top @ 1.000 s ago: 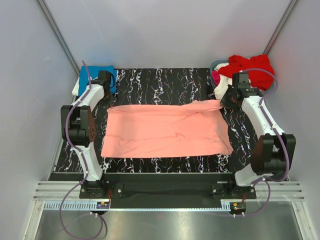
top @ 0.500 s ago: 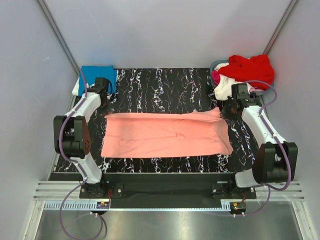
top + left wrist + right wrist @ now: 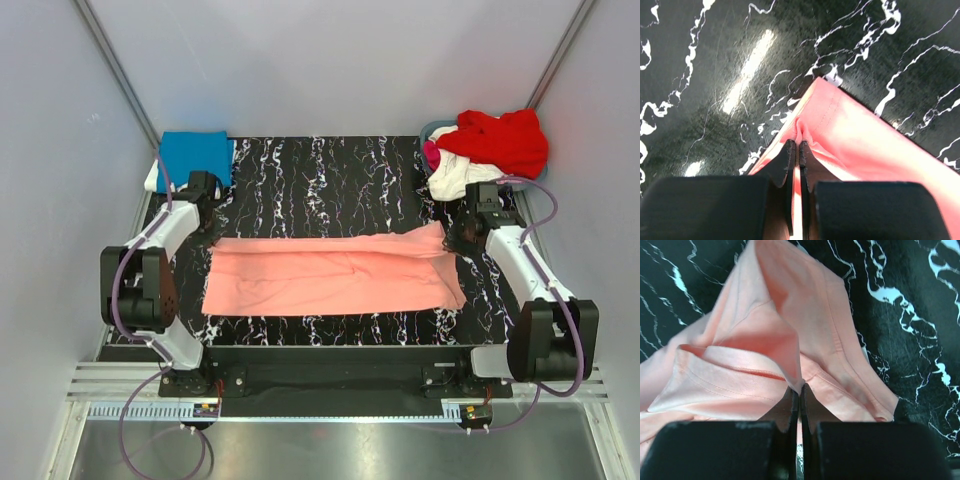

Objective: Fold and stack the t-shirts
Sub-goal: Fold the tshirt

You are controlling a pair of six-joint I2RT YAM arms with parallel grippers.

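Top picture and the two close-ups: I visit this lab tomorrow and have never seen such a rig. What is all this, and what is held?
The top picture looks down from a fixed camera on two robot arms, left arm and right arm, bolted at the near edge of a table. Each close-up is from a wrist camera, looking along its fingers. A salmon-pink t-shirt lies spread across it. The left gripper is shut on its edge near a corner; the right gripper pinches a fold at the other end. A blue t-shirt lies far left; a red shirt, a white shirt and a magenta shirt are heaped far right.
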